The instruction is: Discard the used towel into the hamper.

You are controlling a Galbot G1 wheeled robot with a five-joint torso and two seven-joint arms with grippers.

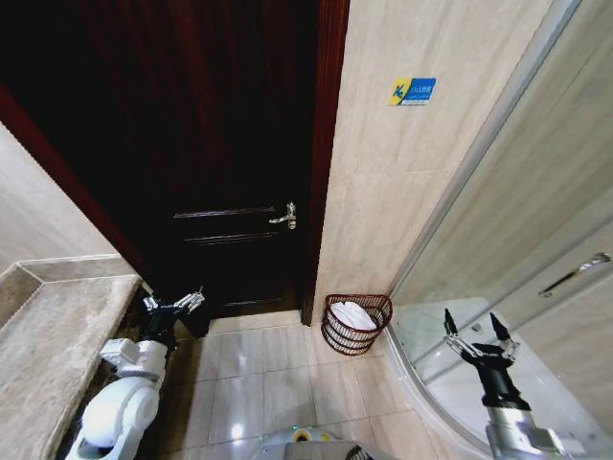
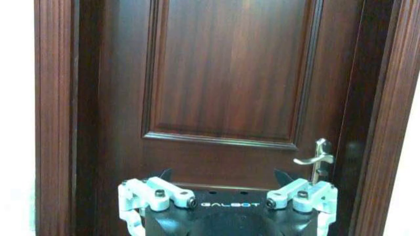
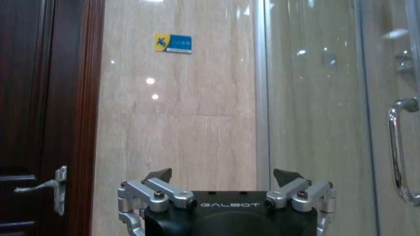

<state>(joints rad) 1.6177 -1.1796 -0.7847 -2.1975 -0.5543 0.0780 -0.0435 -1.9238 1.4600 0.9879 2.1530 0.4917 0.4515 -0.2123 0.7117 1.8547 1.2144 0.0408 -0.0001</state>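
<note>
Towel (image 1: 352, 314) lies in hamper (image 1: 356, 342) | my left hand (image 1: 174, 306), right hand (image 1: 476, 332) spread, empty | risk: base bumping hamper over.

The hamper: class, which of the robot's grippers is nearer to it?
Right, narrowly. The right gripper hovers open by the shower glass, right of the hamper. The left gripper hovers open by the dark door, farther off to its left.

I stand in a bathroom. Beige stone tiles (image 1: 383, 182) line the wall, paler tiles cover the floor (image 1: 278, 369), a curved glass shower enclosure (image 1: 508, 220) with a chrome handle (image 1: 575, 273) is on my right, a marble counter (image 1: 48, 355) on my left, and a dark wooden door (image 1: 211, 144) ahead with a lever handle (image 1: 284, 218).
</note>
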